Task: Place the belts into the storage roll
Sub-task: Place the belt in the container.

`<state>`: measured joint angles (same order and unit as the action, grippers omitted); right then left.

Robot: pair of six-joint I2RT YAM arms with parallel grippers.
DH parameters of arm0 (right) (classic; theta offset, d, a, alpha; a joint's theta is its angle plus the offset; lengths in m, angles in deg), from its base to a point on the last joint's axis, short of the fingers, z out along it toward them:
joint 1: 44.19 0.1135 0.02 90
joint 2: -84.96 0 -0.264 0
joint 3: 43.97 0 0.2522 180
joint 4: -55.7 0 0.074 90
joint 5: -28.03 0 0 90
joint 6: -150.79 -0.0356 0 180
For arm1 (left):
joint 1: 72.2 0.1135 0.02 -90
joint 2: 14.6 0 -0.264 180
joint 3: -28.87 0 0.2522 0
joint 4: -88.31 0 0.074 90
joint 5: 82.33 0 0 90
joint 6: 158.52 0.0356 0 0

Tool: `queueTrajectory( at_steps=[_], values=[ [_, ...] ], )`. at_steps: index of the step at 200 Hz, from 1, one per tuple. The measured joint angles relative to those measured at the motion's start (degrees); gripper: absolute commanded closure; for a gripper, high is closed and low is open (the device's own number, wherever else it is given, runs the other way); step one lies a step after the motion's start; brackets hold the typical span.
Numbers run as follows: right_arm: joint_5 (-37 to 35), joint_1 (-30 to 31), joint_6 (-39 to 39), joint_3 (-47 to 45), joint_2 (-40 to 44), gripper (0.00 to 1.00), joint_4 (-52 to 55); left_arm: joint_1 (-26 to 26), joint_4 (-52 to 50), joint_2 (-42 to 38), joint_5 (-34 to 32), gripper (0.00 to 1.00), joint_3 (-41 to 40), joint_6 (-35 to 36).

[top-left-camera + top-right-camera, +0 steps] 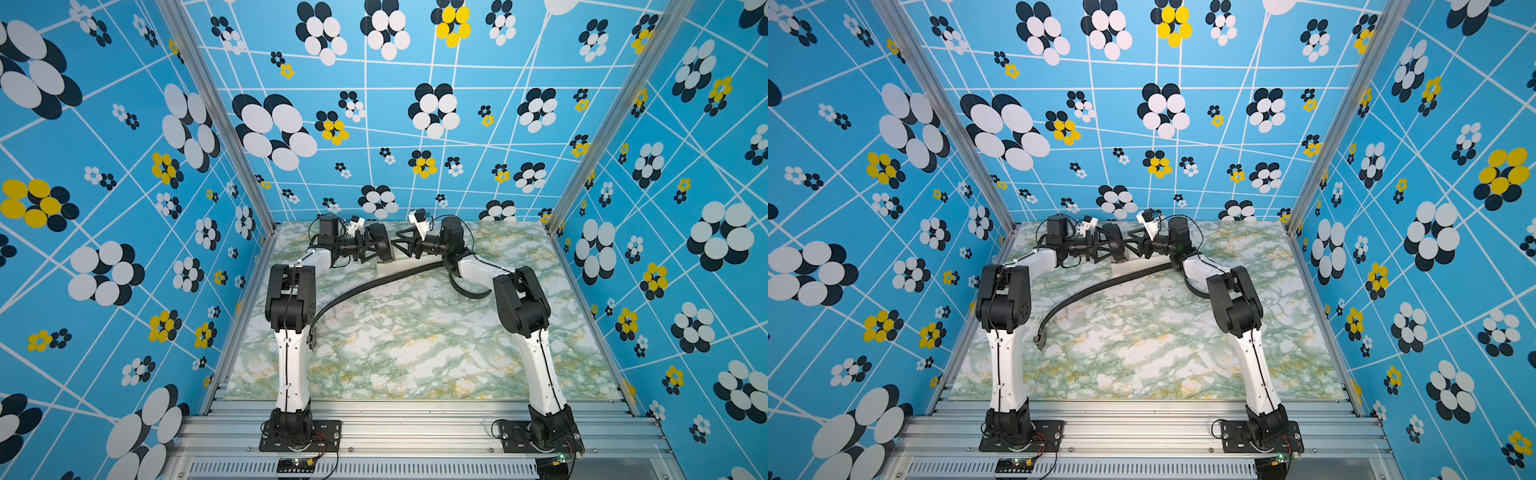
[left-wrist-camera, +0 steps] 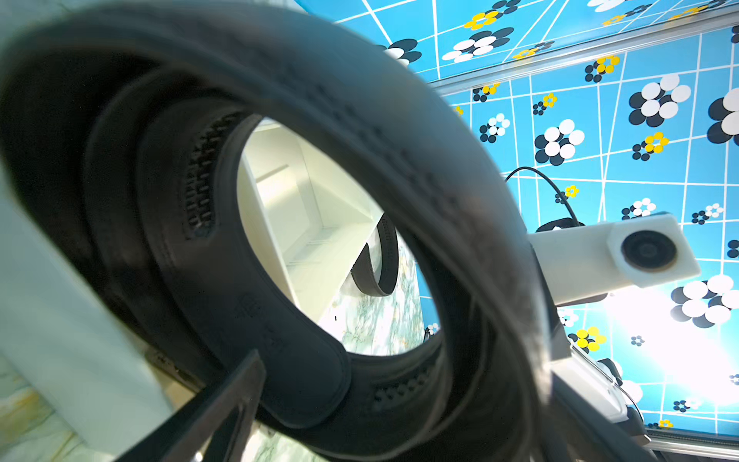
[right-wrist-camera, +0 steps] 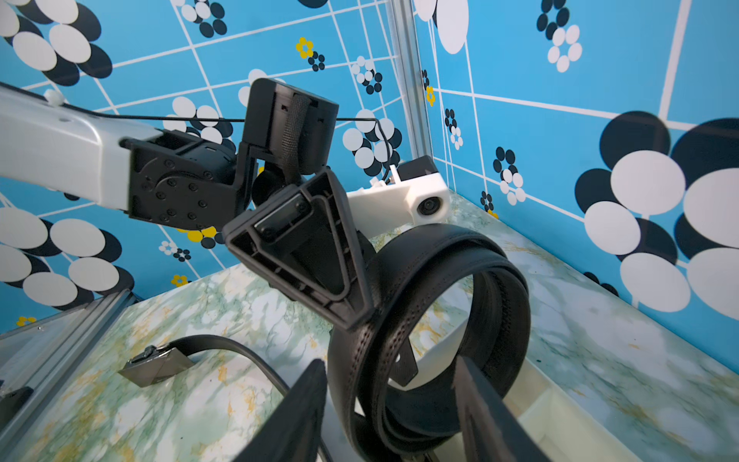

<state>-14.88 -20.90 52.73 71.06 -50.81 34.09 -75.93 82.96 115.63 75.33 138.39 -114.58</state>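
— Big to small, what's under you?

— The marble table (image 1: 415, 332) is spread below both my arms. At its far end my left gripper (image 1: 387, 249) and right gripper (image 1: 405, 246) are nose to nose. Right beneath them sits the storage roll (image 1: 392, 269), cream, its dividers showing in the left wrist view.

— And the belts?

— Loose belt (image 1: 361, 289) first. It runs out from under my right wrist, passes the storage roll's near side and sweeps off in a long arc. It ends beside my left arm's elbow, where its buckle (image 1: 1041, 338) lies on the table, well apart from both tools. Then the coiled belt (image 3: 508, 296), up on edge between my two grippers, over the storage roll. Whether it rests in a compartment, I cannot tell.

— Jaws?

— Left is spread wide, with a left finger (image 3: 316, 256) tip against the coil's outer band. Right is parted, and the coil's lower part lies between the jaws, with a right finger (image 3: 480, 404) across it. Pinching or merely touching? Can't tell.
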Motion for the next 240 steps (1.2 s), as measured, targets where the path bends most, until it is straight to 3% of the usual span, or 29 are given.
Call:
queueTrajectory(
  at_steps=[34,70,117,141,149,167,206,240],
  values=[
    [-4.3,0.0,-3.8,0.2,1.5,0.43,3.0,1.1,-2.9,-2.4,-0.2,0.01,0.8,1.7],
    [-9.2,0.0,-6.3,5.8,2.7,0.44,15.9,2.5,-5.3,-5.7,-0.5,0.01,0.6,3.6],
    [-14.1,2.6,-3.9,33.2,1.4,0.37,50.4,5.6,-9.9,-17.4,-8.6,0.0,-7.9,8.2],
    [-18.5,6.2,-2.2,48.1,-0.8,0.32,63.5,6.7,-13.4,-21.6,-14.9,0.05,-10.0,10.2],
    [-20.3,7.4,-2.2,51.0,-1.3,0.26,66.6,6.7,-14.3,-22.1,-17.1,0.09,-10.2,10.7],
    [-24.2,9.1,-2.1,52.9,-1.9,0.21,71.9,6.6,-16.9,-22.3,-21.7,0.14,-10.2,11.5],
    [-33.6,9.7,-2.3,52.9,-5.6,0.02,79.6,5.8,-23.3,-21.9,-29.0,0.13,-9.1,13.2],
    [-38.2,10.4,-2.3,52.9,-7.7,0.01,81.4,4.0,-29.0,-20.7,-33.8,0.13,-5.1,14.9]
  ],
)
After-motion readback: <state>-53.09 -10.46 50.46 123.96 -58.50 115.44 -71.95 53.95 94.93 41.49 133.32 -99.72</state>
